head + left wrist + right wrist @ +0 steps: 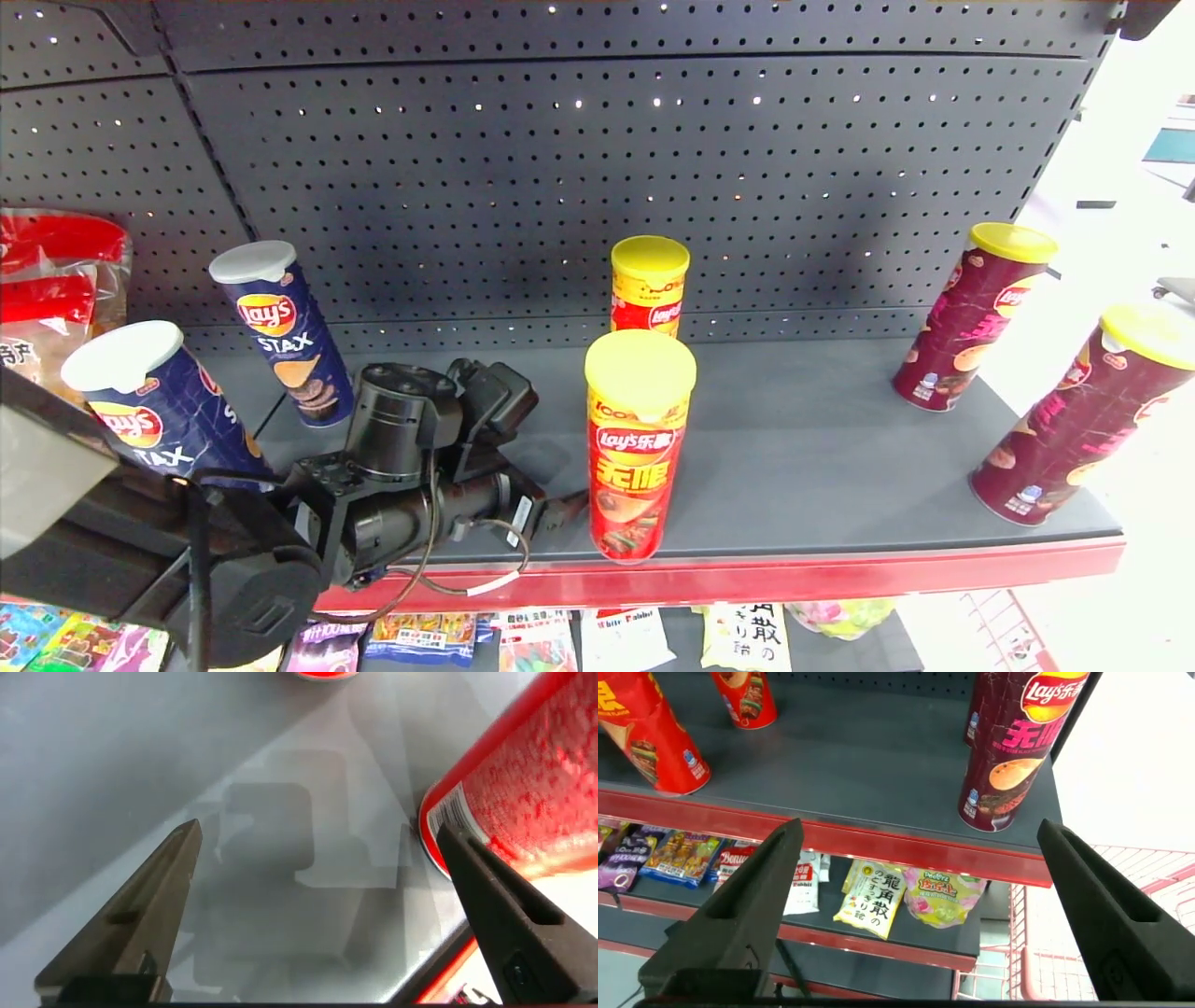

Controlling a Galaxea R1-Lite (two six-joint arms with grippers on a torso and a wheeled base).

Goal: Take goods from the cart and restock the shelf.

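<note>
Assorted snack packets (878, 896) in row, low down; red-and-clear bag (56, 280) at far left.

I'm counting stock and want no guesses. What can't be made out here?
- Head view: near blue canister, base hidden by the left arm.
- Head view: lower-shelf snack packets, cut off by the bottom edge.
- Left wrist view: red canister, upper part cut off by the edge.
- Right wrist view: maroon canister, lid cut off by the top edge.

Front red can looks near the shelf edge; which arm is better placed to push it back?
Likely left: left claw, open, is over the shelf right beside the red can; right claw hangs out front.
</note>
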